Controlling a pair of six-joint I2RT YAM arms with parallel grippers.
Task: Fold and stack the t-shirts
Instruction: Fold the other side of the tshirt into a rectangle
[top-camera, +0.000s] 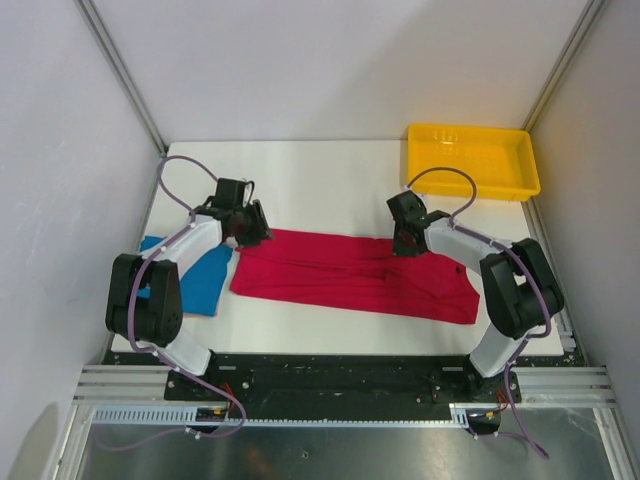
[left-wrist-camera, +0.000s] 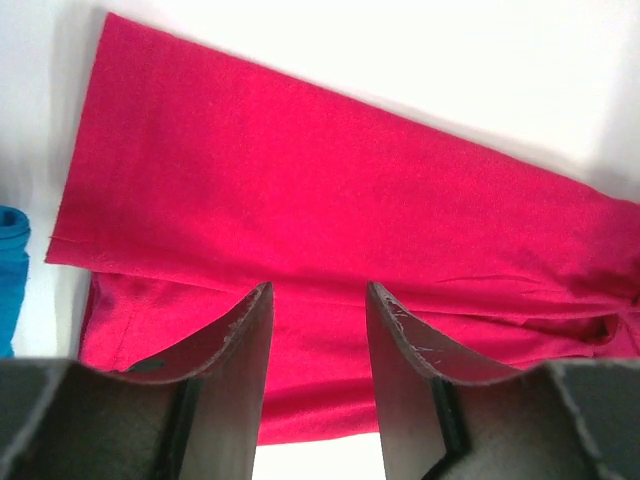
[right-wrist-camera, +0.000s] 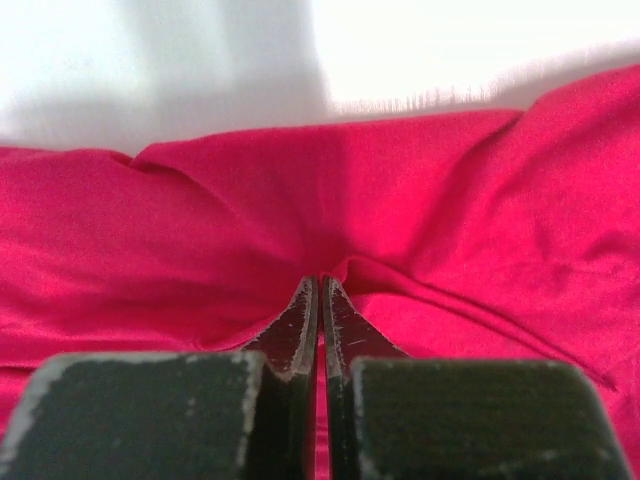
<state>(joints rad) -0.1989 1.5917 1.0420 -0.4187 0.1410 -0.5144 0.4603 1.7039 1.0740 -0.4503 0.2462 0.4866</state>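
The crimson red t-shirt (top-camera: 350, 275) lies as a long folded band across the middle of the white table. My left gripper (top-camera: 255, 232) hovers over its left end, jaws open with only cloth beneath them (left-wrist-camera: 320, 290). The red shirt (left-wrist-camera: 330, 190) fills most of the left wrist view. My right gripper (top-camera: 405, 245) is at the shirt's far edge, right of centre. Its jaws (right-wrist-camera: 320, 280) are shut on a pinched ridge of the red cloth (right-wrist-camera: 200, 220), which puckers around the tips. The blue t-shirt (top-camera: 195, 275) lies folded to the left, partly under my left arm, with its edge (left-wrist-camera: 10, 270) showing.
A yellow plastic tray (top-camera: 468, 128) stands at the back right corner of the table (top-camera: 330, 170). White walls with metal rails close in the left, right and back sides. The arm bases sit on the black rail at the near edge.
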